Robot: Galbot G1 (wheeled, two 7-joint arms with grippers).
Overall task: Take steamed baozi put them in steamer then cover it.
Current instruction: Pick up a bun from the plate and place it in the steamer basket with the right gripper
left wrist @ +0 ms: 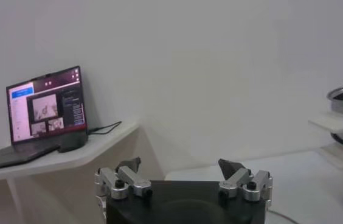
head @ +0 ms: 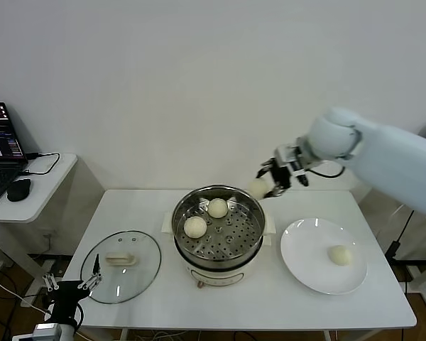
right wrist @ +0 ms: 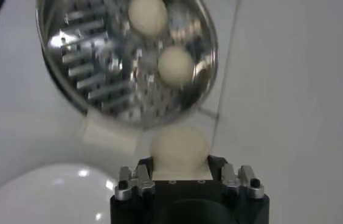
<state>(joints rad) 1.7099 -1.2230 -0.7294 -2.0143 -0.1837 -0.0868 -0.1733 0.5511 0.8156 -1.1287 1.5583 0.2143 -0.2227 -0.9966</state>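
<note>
White table (head: 163, 312): plate (head: 305, 266) beside steamer (head: 218, 238), cover (head: 121, 266), laptop (head: 0, 153) far left.

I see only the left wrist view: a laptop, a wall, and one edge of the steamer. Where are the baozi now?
Observer: Two baozi lie on the perforated tray of the steamer.
Operator: And the others?
Observer: The right end effector holds a third baozi above the steamer's far right rim.
Operator: Is one left?
Observer: Yes, one baozi lies on the white plate, right of the steamer.
Operator: Where is the cover?
Observer: The cover lies flat on the table, left of the steamer, near the open left end effector.
</note>
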